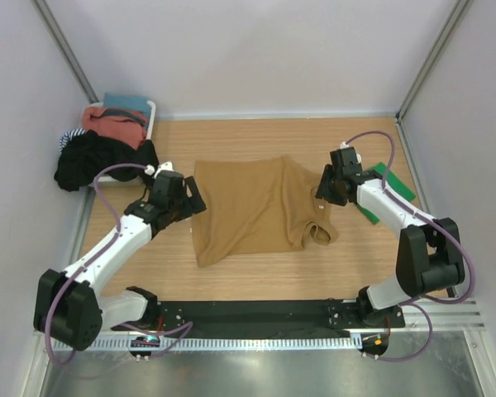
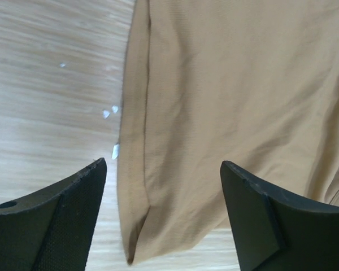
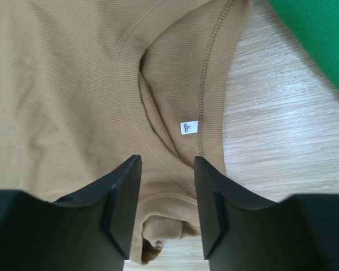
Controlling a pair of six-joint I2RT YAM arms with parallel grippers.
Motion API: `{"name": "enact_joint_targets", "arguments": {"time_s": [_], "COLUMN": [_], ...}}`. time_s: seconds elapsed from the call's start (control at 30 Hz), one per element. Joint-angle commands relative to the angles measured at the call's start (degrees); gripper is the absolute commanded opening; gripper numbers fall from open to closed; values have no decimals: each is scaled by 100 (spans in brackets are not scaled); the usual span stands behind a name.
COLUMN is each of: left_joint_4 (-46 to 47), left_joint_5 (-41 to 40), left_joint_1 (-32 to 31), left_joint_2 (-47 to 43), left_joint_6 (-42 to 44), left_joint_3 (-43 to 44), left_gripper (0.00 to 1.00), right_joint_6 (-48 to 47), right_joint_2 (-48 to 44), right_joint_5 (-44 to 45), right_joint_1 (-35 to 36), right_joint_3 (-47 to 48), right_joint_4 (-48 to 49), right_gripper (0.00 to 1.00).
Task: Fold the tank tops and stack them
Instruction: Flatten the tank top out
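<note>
Okay, the tan tank top [image 1: 252,211] lies flat mid-table [image 1: 256,277]. The left gripper [image 2: 164,166] gapes wide over its hem, the right gripper [image 3: 168,161] is half-open above the neckline, both empty. The green tank top [image 1: 394,186] sits by the right arm.

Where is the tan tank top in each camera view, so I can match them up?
Top external: the tan tank top lies spread out in the middle of the table.
Left wrist: the tan tank top fills the centre and right, with its edge running down left of centre.
Right wrist: the tan tank top fills the left and centre, with the neckline and white label in the middle.
Shared landmark: the wooden table, bare beside the cloth in all three views.
</note>
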Motion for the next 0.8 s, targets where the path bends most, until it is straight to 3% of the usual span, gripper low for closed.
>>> {"name": "enact_joint_targets", "arguments": {"time_s": [0.0, 0.13, 0.53, 0.77], "left_joint_4": [893, 1018, 1036, 868], "left_joint_5": [460, 655, 76, 207], "left_joint_1": [232, 365, 383, 822], "left_joint_2": [498, 1411, 2942, 3742], "left_joint_6": [-167, -133, 148, 236], "left_joint_3": [41, 392, 1271, 1903], "left_gripper": [81, 68, 53, 46], "right_joint_6": [269, 331, 471, 594], "right_joint_2": [177, 607, 1653, 2216], "right_joint_5": [206, 355, 846, 1532], "right_joint_1": [-1, 8, -9, -9], "right_joint_3": [-50, 20, 196, 731], "right_joint_4": [535, 685, 940, 562], "right_gripper": [46, 39, 24, 16]}}
